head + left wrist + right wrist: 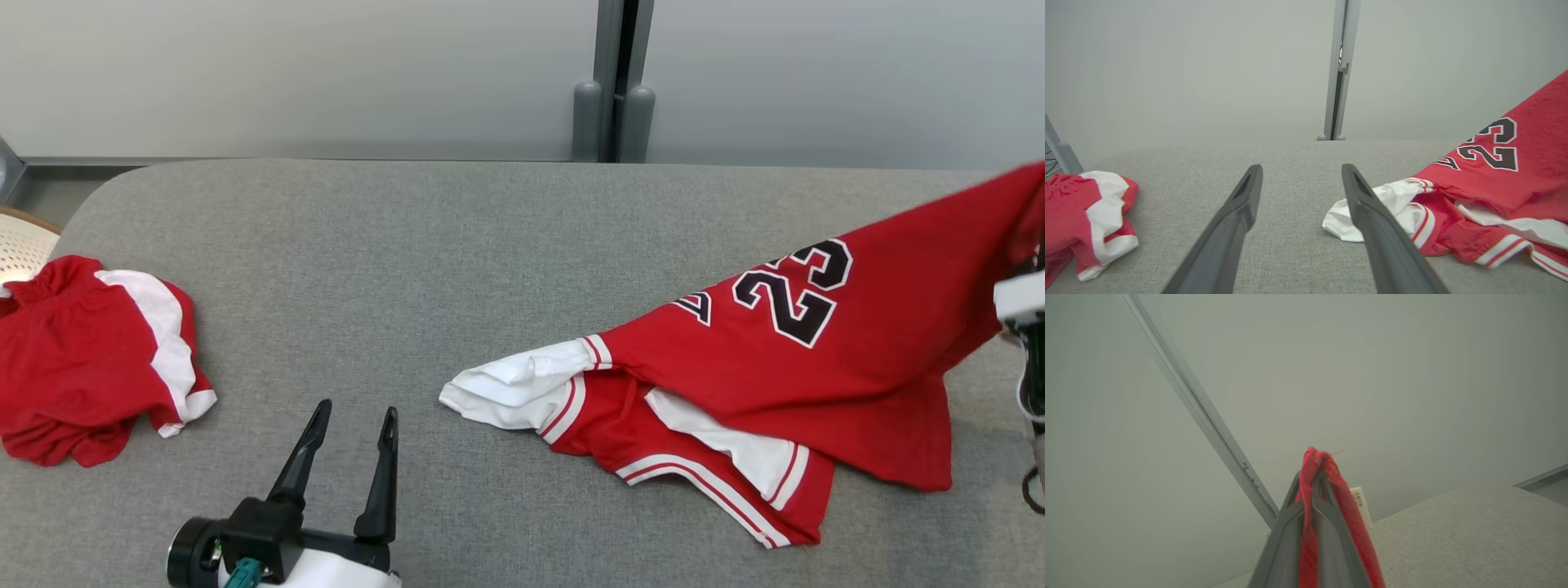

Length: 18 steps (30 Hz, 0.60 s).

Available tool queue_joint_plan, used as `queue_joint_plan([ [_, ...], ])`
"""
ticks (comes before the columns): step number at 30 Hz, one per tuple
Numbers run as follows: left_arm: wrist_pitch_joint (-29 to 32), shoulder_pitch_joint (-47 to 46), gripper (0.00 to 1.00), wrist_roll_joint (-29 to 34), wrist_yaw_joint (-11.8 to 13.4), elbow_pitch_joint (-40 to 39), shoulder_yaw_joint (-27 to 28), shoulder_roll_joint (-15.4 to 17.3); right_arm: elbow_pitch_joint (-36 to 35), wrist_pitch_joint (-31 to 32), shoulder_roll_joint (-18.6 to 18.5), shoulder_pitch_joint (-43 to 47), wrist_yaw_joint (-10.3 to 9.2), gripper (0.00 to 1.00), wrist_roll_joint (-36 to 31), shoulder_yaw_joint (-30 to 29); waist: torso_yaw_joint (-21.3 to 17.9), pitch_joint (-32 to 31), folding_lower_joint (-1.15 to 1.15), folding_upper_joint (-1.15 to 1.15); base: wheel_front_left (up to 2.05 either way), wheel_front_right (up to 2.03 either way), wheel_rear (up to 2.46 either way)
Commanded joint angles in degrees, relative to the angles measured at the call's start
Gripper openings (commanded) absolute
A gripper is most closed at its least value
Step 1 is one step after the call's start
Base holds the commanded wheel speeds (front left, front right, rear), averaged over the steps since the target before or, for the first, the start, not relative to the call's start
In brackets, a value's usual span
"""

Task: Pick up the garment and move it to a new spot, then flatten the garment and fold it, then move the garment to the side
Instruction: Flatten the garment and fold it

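Observation:
A red jersey [816, 359] with a black "23" and white trim is stretched up from the grey table [457, 245] toward the right edge of the head view; its lower part and white sleeve [514, 384] still rest on the table. In the left wrist view the jersey [1506, 179] lies to the right of my fingers. My right gripper [1312, 477] is shut on a bunched red edge of the jersey [1318, 461], raised above the table. My left gripper [351, 449] is open above the table's front, left of the white sleeve, holding nothing.
A second crumpled red and white garment [90, 359] lies at the table's left edge, also seen as the garment [1081, 216] in the left wrist view. A woven basket rim [20, 241] shows beyond it. A grey post [612, 90] stands behind the table against a pale wall.

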Motion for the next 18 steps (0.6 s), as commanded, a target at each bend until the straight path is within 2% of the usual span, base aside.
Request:
queue_joint_plan([
  [1,0.0,-1.6,1.00,0.3,-0.7,0.0,-0.4,0.1,3.3,-0.6,0.3,-0.1,0.00,0.00,-2.9,-1.3,-0.1,0.8,0.00,0.00,0.00,0.00,0.00],
  [3,0.0,-2.6,1.00,-0.2,-1.5,0.6,-1.3,0.2,7.9,-1.1,1.5,-0.6,0.00,0.00,-6.2,-3.1,-0.1,1.3,0.00,0.00,0.00,0.00,0.00],
  [4,0.0,-3.1,1.00,-0.3,-1.9,1.2,-1.8,0.2,9.8,-1.2,1.8,-0.9,0.00,0.17,-8.1,-3.5,-0.2,1.6,0.00,0.00,0.00,0.00,0.00],
  [5,0.0,-3.8,1.00,-0.5,-2.3,1.9,-2.3,0.2,11.4,-1.5,2.1,-1.3,0.00,0.49,-9.7,-4.2,-0.3,1.8,0.00,0.00,0.00,0.00,0.00],
  [6,0.0,-4.6,1.00,-0.4,-2.7,3.0,-3.0,0.1,12.7,-1.7,2.4,-1.4,0.00,1.00,-11.2,-5.0,-0.5,2.1,0.00,0.00,0.00,0.00,0.00],
  [9,0.0,-6.4,1.00,0.2,-2.9,5.9,-4.1,0.2,14.4,-1.9,3.9,-1.4,0.00,1.00,-13.7,-6.4,-1.1,2.5,0.00,0.00,0.00,0.00,0.00],
  [11,0.0,-8.3,1.00,1.5,-2.7,10.7,-5.0,0.2,14.7,-2.0,5.3,-0.5,0.00,1.00,-16.0,-7.1,-1.9,2.9,0.00,0.00,0.00,0.00,0.00],
  [14,0.0,-12.1,1.00,2.5,-1.3,19.3,-5.8,0.2,11.3,-2.1,6.8,2.0,0.00,1.00,-19.0,-9.1,-3.2,3.2,0.00,0.00,0.00,0.00,0.00],
  [18,-0.1,-17.8,1.00,2.9,0.9,30.3,-5.7,0.3,4.7,-2.1,10.6,7.0,0.00,1.00,-21.7,-11.2,-5.0,3.5,0.00,0.00,0.00,0.00,0.00],
])
